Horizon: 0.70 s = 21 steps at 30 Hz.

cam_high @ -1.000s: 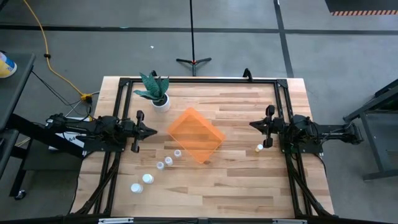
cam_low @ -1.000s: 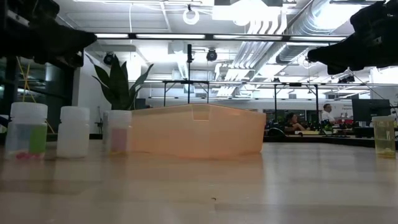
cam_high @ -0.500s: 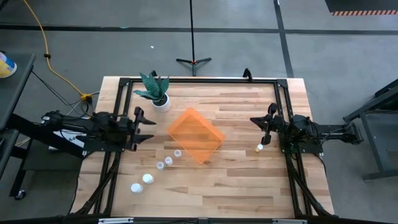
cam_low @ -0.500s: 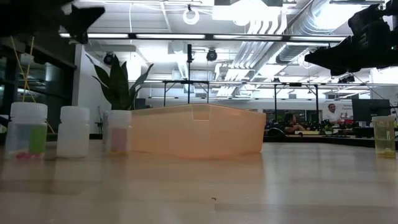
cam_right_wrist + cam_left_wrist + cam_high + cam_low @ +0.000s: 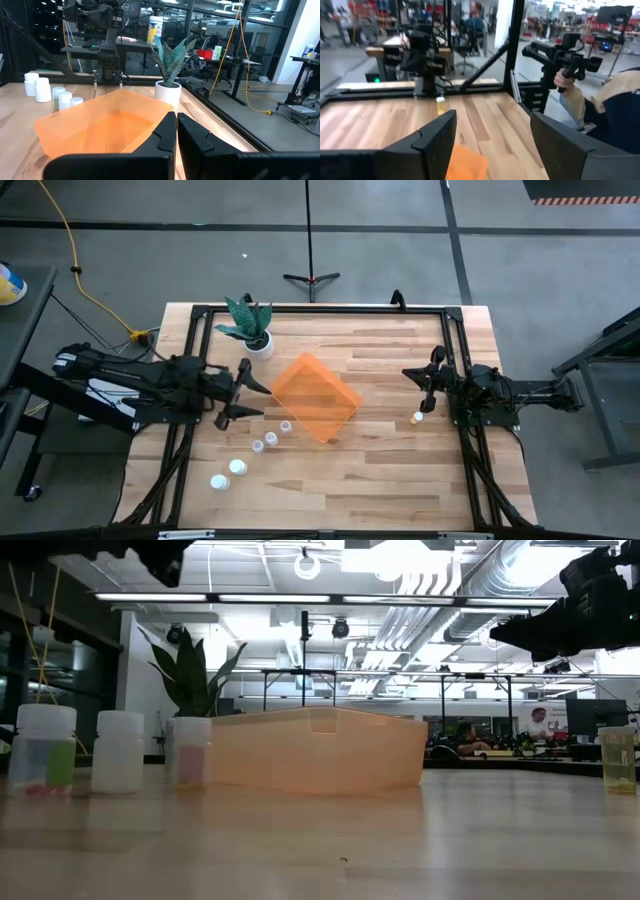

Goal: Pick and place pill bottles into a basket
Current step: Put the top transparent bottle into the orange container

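Observation:
The orange basket (image 5: 315, 397) sits mid-table, turned corner-on. Several white pill bottles (image 5: 271, 438) stand upright in a slanting row off its near-left side, and they also show in the low view (image 5: 118, 752). One more bottle (image 5: 417, 418) stands near the right arm. My left gripper (image 5: 256, 398) hovers open just left of the basket, above the table, and its fingers (image 5: 440, 145) have nothing between them. My right gripper (image 5: 406, 376) is shut and empty, right of the basket, raised off the table (image 5: 176, 132).
A white pot with a green plant (image 5: 250, 330) stands at the far left, behind the basket. A black frame (image 5: 320, 308) runs along the table's far and side edges. Beyond the table's near side a person's hand (image 5: 565, 77) holds a control handle.
My left gripper has opened, risen and moved toward the table's right, closer to the basket's left corner. The bottles and the basket have stayed where they were.

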Tool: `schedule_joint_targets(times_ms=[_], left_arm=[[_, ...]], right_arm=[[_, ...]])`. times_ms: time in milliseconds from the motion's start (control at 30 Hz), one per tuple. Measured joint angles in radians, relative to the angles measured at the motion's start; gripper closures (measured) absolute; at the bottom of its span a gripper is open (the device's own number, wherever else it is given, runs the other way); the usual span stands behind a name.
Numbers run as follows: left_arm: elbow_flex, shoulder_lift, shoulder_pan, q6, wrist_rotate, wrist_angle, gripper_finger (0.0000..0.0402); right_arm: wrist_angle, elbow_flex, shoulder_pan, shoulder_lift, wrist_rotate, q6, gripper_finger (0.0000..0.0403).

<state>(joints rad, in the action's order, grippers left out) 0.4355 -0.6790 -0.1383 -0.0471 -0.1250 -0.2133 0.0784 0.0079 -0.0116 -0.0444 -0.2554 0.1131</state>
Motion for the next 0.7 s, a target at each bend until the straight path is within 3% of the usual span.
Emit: schedule_joint_targets(times_ms=[300, 500, 700], left_arm=[[0.260, -0.214, -0.022, -0.011, -0.014, 0.240, 0.0133], [0.395, -0.304, -0.099, -0.014, 0.069, 0.374, 0.0135], [0.452, -0.374, -0.202, -0.040, 0.177, 0.418, 0.0137]], right_arm=[[-0.008, 0.000, 0.000, 0.000, 0.000, 0.000, 0.0396], [-0.009, 0.000, 0.000, 0.000, 0.000, 0.000, 0.0396], [-0.010, 0.000, 0.000, 0.000, 0.000, 0.000, 0.0396]])
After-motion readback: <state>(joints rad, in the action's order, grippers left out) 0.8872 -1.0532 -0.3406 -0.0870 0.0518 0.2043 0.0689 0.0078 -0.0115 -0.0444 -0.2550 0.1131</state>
